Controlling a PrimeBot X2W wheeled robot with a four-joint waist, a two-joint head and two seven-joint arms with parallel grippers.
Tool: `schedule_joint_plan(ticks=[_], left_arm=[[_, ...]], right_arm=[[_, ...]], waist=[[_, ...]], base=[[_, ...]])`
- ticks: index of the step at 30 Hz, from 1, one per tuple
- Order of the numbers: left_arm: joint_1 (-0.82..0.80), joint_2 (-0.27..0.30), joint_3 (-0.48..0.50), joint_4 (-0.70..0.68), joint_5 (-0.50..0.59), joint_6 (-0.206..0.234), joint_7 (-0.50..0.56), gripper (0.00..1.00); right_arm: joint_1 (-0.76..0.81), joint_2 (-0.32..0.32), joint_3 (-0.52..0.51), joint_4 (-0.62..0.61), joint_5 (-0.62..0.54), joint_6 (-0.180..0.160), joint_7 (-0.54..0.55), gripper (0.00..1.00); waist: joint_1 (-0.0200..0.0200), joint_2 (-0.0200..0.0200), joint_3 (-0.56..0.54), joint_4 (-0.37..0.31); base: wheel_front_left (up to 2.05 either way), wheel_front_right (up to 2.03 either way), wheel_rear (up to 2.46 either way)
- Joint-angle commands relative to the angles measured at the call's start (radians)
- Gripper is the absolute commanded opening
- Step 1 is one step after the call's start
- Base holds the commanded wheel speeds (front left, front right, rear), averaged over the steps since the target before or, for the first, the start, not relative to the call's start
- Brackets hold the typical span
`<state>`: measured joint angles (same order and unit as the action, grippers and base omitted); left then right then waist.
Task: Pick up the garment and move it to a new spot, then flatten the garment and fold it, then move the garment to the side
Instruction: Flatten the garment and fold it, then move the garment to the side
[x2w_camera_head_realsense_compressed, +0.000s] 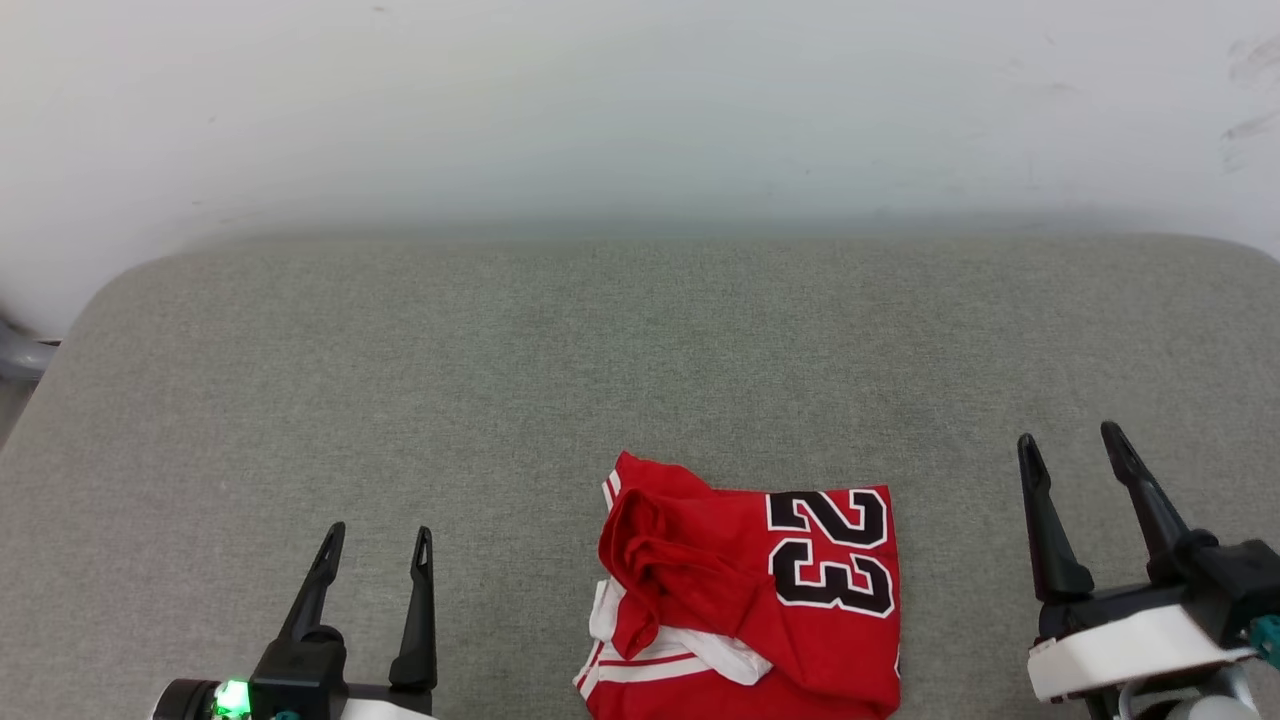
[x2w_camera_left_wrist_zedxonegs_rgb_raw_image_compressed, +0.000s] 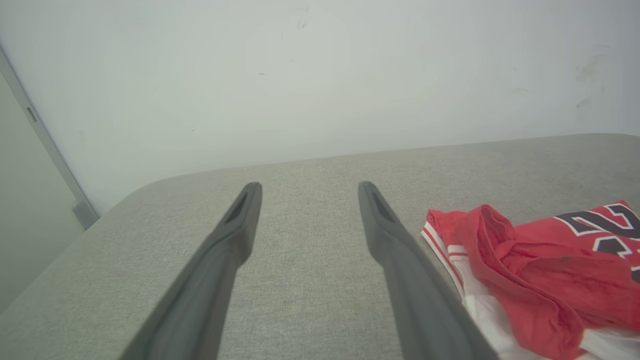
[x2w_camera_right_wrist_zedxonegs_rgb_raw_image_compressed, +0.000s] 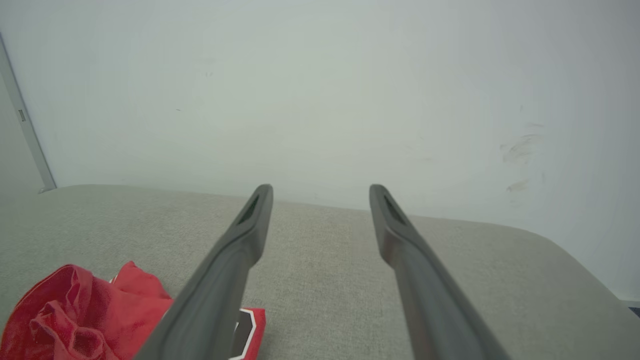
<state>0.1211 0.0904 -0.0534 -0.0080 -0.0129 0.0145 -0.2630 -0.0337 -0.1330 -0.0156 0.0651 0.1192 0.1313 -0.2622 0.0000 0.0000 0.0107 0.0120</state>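
The garment (x2w_camera_head_realsense_compressed: 740, 590) is seen bunched on the grey worktop (x2w_camera_head_realsense_compressed: 500, 380) between the left jaws and the right jaws, touched by neither; both pairs are held apart and empty.

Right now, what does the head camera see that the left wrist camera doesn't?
Head view: the right gripper, open, and the whole number 23 on the red shirt. Left wrist view: a long grey strip running up the wall at the left, and the shirt's crumpled edge up close. Both: the open left gripper, the shirt, the grey cushion and the pale wall.
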Motion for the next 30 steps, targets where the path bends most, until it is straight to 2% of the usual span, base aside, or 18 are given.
schedule_joint_plan(ticks=[1,11,22,30], left_arm=[[0.012,0.005,0.006,-0.008,-0.003,0.003,-0.002,1.0],[0.038,0.004,0.013,-0.017,-0.002,-0.001,-0.002,1.0],[0.034,0.002,0.011,-0.001,0.0,-0.002,-0.002,1.0],[0.018,-0.003,0.006,0.005,-0.003,-0.005,-0.002,1.0]], right_arm=[[0.032,0.016,-0.011,-0.017,-0.004,-0.001,-0.002,1.0],[0.15,0.066,-0.024,-0.054,-0.013,-0.001,-0.003,1.0],[0.147,0.073,-0.022,-0.054,-0.047,-0.001,-0.003,1.0],[-0.002,-0.016,-0.067,-0.094,-0.039,-0.001,-0.003,1.0]], waist=[[0.0,0.0,-0.003,-0.001],[0.0,0.0,-0.013,0.007],[0.0,0.0,-0.012,0.019],[0.0,0.0,-0.007,0.033]], base=[[0.0,0.0,0.0],[0.0,0.0,0.0],[0.0,0.0,0.0],[0.0,0.0,0.0]])
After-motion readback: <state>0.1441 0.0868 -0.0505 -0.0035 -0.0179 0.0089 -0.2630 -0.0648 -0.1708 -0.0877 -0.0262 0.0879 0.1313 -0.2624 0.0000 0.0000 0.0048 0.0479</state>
